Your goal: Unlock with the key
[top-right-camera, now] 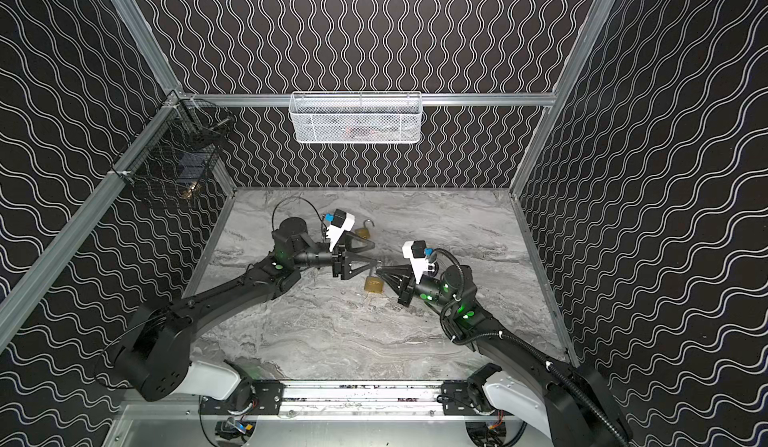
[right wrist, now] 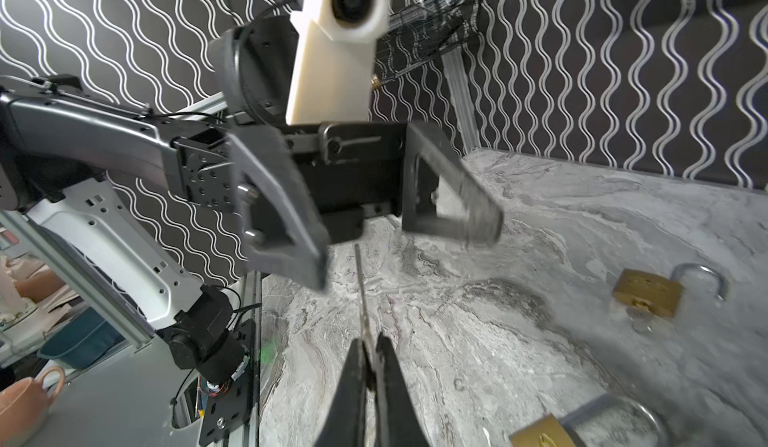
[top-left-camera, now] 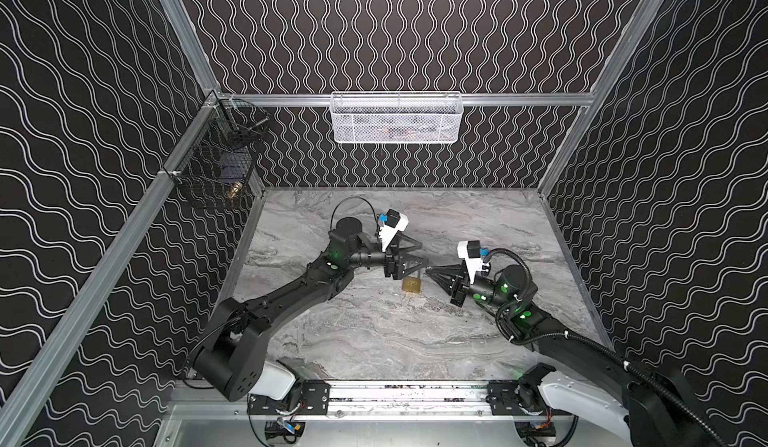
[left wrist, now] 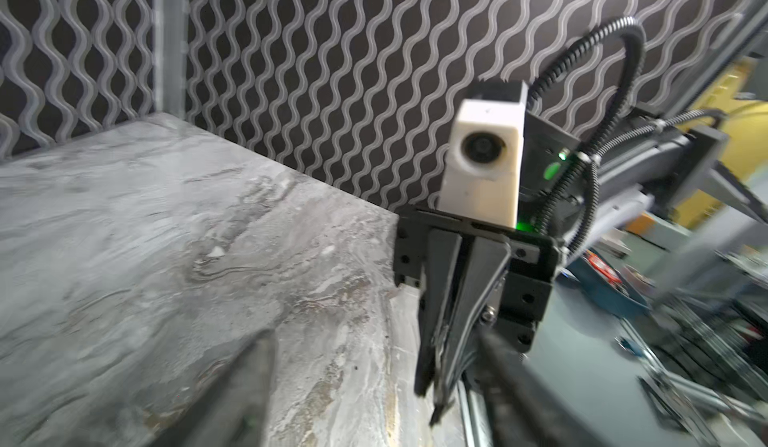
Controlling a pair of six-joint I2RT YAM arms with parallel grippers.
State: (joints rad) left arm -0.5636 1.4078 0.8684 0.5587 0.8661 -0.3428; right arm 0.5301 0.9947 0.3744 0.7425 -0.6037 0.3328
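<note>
Two brass padlocks lay on the marble worktop (top-left-camera: pixel 374 341), and we took the central padlock (top-left-camera: pixel 412 286) (top-right-camera: pixel 374 285) as our mark. It lay flat between the two arms, its shackle end turned toward the back wall. The right wrist view caught only part of it (right wrist: pixel 540 434), and we could not tell whether its shackle was latched.

Just behind that padlock, the left gripper (top-left-camera: pixel 426 254) (top-right-camera: pixel 375 253) hung with its jaws spread wide and nothing between them. The right wrist view showed the gap plainly (right wrist: pixel 397 254).

The right gripper (top-left-camera: pixel 432 271) (top-right-camera: pixel 379 269) reached in from the other side of the central padlock. Its tips were near the shackle end and close to the left gripper's lower jaw. Its jaws were pressed together on the key (right wrist: pixel 362 295), pinching it at one end (right wrist: pixel 370 341). The thin blade stuck out ahead of them toward the open left jaws, and the key was apart from the central padlock's body.

Farther behind the central padlock, past the left gripper, lay the second padlock (top-right-camera: pixel 365 231) (right wrist: pixel 648 293). Its shackle (right wrist: pixel 702 278) was swung up with one end free, and a second key (right wrist: pixel 642 320) was seated in its base. In a top view the left wrist camera hid this lock.
</note>
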